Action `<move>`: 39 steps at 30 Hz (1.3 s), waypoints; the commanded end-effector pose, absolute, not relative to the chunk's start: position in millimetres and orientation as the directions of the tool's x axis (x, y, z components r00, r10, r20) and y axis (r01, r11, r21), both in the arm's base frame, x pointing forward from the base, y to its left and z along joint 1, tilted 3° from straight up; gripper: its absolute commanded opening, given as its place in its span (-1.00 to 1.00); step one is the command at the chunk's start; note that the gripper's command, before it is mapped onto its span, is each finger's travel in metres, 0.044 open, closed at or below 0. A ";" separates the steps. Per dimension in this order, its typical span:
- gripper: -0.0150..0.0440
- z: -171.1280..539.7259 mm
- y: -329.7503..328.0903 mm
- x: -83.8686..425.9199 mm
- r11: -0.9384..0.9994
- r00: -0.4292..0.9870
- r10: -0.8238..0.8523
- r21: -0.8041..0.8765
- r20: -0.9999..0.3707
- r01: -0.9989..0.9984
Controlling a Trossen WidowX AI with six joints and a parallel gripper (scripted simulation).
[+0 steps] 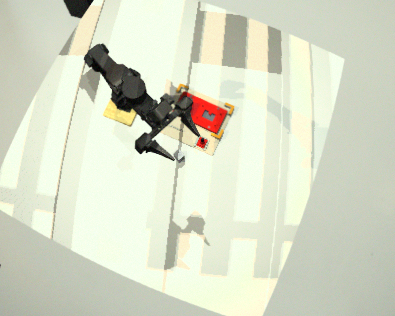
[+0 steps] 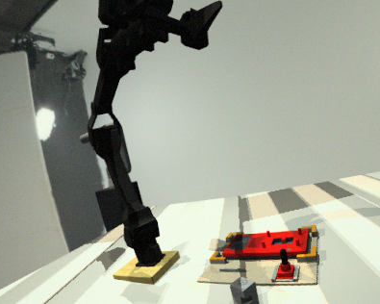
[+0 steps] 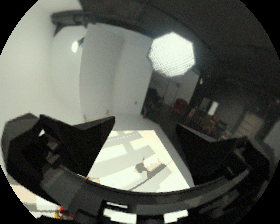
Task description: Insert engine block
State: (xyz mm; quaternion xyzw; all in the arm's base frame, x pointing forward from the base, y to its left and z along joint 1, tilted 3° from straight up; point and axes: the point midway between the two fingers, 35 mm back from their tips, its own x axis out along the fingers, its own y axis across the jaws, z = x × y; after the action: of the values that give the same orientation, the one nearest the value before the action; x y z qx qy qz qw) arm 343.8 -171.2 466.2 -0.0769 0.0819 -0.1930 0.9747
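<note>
The engine block, a small grey block, stands on the table in front of the base board; a dark notch shows low on it in the exterior view. The red car body lies flat on the board between orange corner brackets. Its opening shows grey and dark, with a rib across it. My gripper is open and empty, raised high above the table. Its fingers overlap the board's near side only in the top view. One finger shows at the top in the exterior view.
A red piece with a black knob stands in a pale square on the beige board, beside the car body. Small pegs rise from the car body. The arm stands on a yellow base plate.
</note>
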 end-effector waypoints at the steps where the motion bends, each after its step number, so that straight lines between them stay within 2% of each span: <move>1: 1.00 441.4 -174.2 352.7 0.911 0.898 -0.385 -0.241 -0.213 0.333; 12: 1.00 364.2 -176.6 368.4 0.903 0.815 -0.345 -0.402 -0.465 0.153; 21: 1.00 303.4 -172.7 370.0 0.882 0.702 -0.295 -0.468 -0.648 -0.062; 30: 1.00 247.3 -164.4 362.3 0.836 0.553 -0.232 -0.455 -0.800 -0.307; 39: 1.00 197.8 -152.9 346.4 0.755 0.375 -0.163 -0.360 -0.913 -0.548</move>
State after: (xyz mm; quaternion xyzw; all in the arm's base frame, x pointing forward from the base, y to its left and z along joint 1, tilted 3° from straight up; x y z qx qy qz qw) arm 351.6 -156.1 210.7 -0.3161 0.5264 0.0986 0.7831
